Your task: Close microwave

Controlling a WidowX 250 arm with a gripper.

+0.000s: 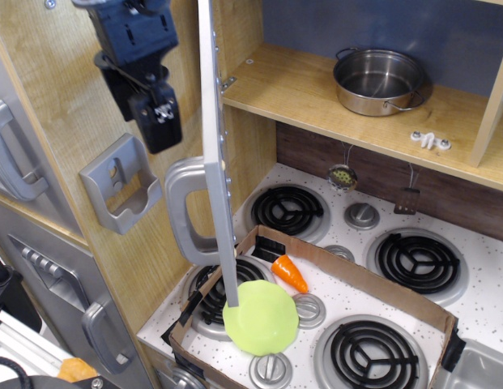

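The microwave's grey door [212,146] stands wide open and shows edge-on, reaching from the top of the view down to the stove. Its curved silver handle [180,212] sticks out to the left. The wooden compartment [291,89] behind it is open and holds a steel pot [379,81]. My dark blue gripper [160,130] hangs at the upper left, on the handle side of the door, just above the handle and a short gap away from the door. Its fingers point down and overlap, so their spacing does not show.
A grey wall bracket [121,185] sits on the wooden panel below the gripper. Grey cabinet doors with handles [12,154] are at far left. A cardboard box [360,279] on the stove holds a green plate [261,318] and a carrot [289,273], beside the burners [287,209].
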